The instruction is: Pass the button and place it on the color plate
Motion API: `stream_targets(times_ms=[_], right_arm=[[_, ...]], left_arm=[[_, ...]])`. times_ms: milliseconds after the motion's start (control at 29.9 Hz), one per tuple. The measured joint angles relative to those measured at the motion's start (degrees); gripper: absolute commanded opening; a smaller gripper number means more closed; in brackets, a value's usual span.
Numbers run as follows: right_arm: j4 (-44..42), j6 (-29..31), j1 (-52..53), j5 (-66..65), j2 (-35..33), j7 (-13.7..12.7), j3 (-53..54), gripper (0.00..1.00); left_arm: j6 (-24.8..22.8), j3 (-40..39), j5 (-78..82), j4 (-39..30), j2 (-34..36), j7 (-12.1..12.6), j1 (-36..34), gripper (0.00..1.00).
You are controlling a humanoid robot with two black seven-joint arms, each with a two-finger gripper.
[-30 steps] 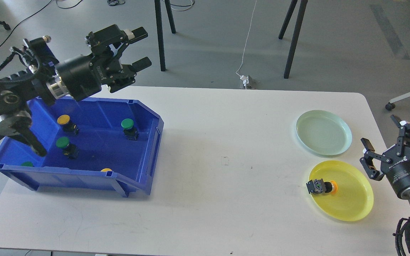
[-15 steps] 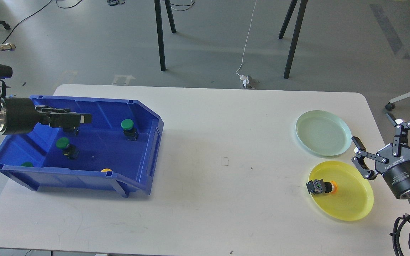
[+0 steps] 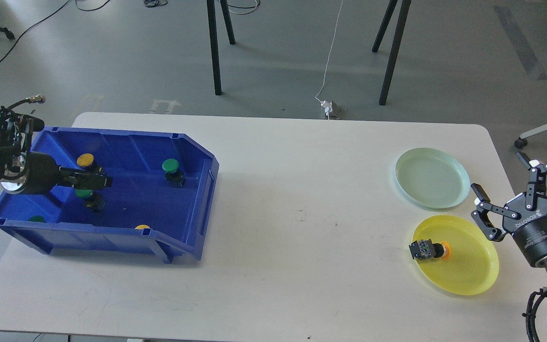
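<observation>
A blue bin (image 3: 193, 199) at the left holds several buttons: a yellow one (image 3: 85, 160), a green one (image 3: 170, 165), a green one (image 3: 84, 194) and two more at the front wall. My left gripper (image 3: 105, 181) reaches into the bin from the left, pointing steeply down just over the green button in the middle; its fingers are seen edge-on. My right gripper (image 3: 498, 173) is open and empty at the right table edge, between the plates. An orange-capped button (image 3: 429, 249) lies on its side on the yellow plate (image 3: 473, 270). The pale green plate (image 3: 432, 178) is empty.
The white table (image 3: 302, 190) spans the view. Black stand legs (image 3: 214, 47) and a white cable (image 3: 330, 57) are on the floor behind it. A chair base (image 3: 539, 130) is at the far right.
My left arm came down from above the bin's back rim and now reaches low inside the bin. My right gripper shifted slightly left and up beside the yellow plate.
</observation>
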Motion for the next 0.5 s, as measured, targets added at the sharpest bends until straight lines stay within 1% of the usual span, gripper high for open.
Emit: stream_targets(times_ms=[134,401,501], right_arm=[[0.1,0.2,-0.1,0.0,0.1,0.0,0.0,0.94],[0.1,1.2,-0.5,0.1,0.1,0.0,-0.1,0.94],[0.1,1.4,-0.8,0.1,0.1,0.0,-0.1,0.94]], left_arm=[[0.0,1.0,0.3,2.3,-0.8,0.0,-0.1,0.94],[0.0,1.2,0.3,4.8,-2.1,0.0,0.0,0.94],[0.0,1.4,0.3,6.5,-3.6,0.0,0.0,0.94]])
